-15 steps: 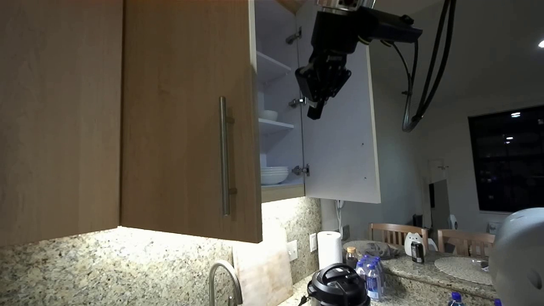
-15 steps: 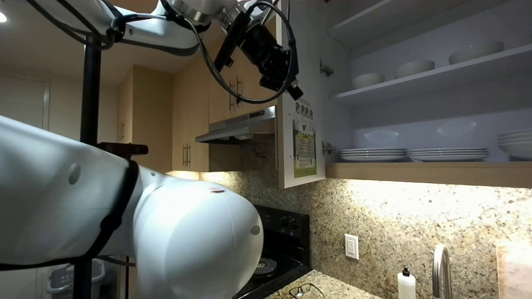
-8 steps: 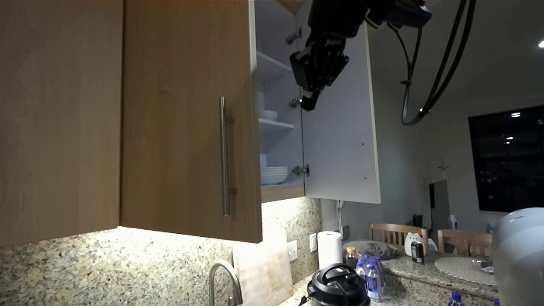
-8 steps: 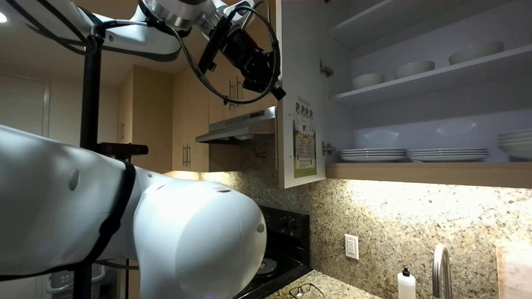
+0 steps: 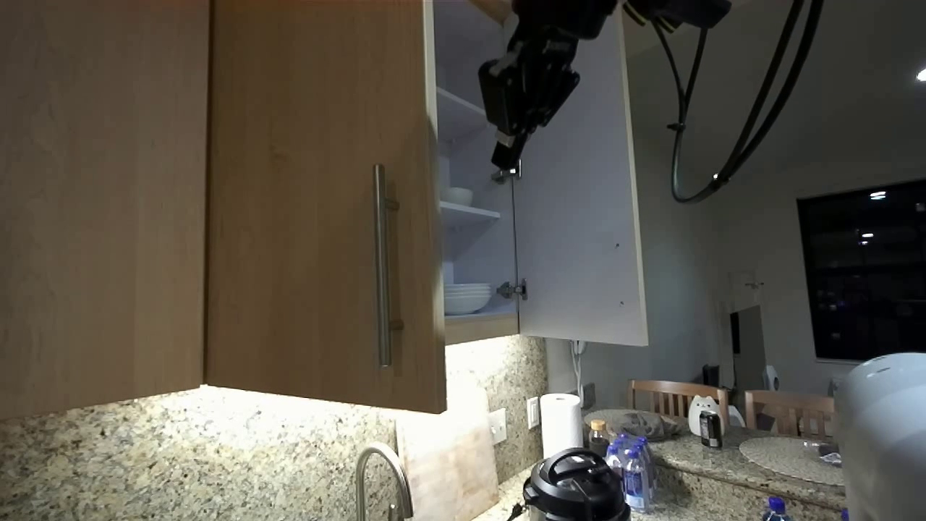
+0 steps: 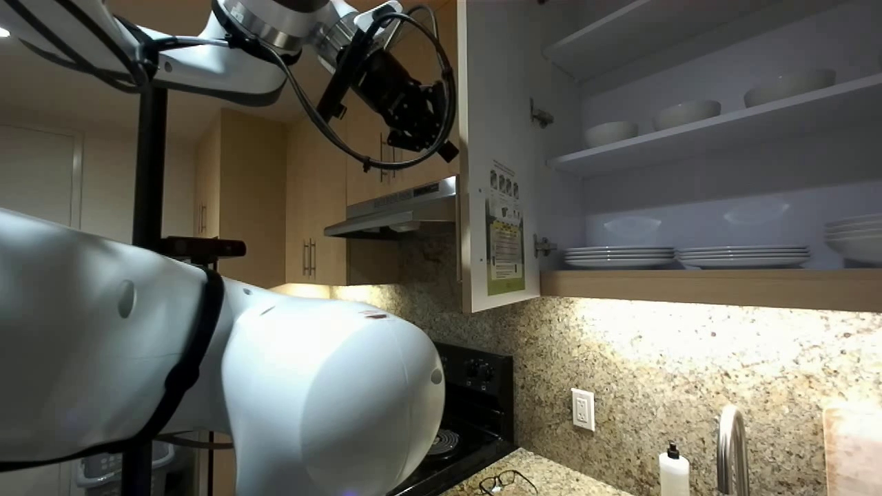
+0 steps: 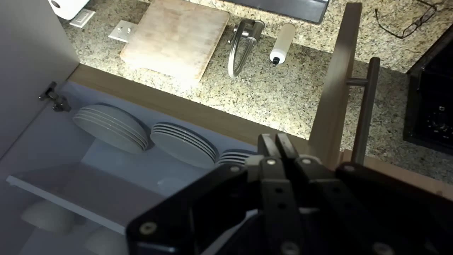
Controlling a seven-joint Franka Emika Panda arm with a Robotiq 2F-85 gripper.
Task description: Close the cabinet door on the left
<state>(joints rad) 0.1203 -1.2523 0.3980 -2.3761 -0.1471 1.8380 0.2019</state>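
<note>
The cabinet door (image 5: 311, 217), light brown wood grain with a long vertical metal bar handle (image 5: 383, 268), stands open. In an exterior view its white inner face (image 6: 496, 138) with a paper label shows. In the wrist view I see the door edge-on (image 7: 334, 85), with the handle (image 7: 368, 106) on its right. My gripper (image 5: 506, 155) is shut and holds nothing, with a thin gap between its fingertips (image 7: 277, 145). It also shows in an exterior view (image 6: 448, 150), where the fingertip appears just left of the door's free edge. I cannot tell whether it touches the door.
A second open door (image 5: 579, 239) shows a white face. Plates (image 6: 619, 257) and bowls (image 6: 610, 133) stand on the cabinet shelves. Below are a faucet (image 6: 732, 448), a soap bottle (image 6: 674, 472) and a range hood (image 6: 393, 210). Loose cables hang around the arm.
My gripper has moved left in both exterior views, also upward in one of them. It has gone from in front of the door's white face to beside its edge. The doors have not moved.
</note>
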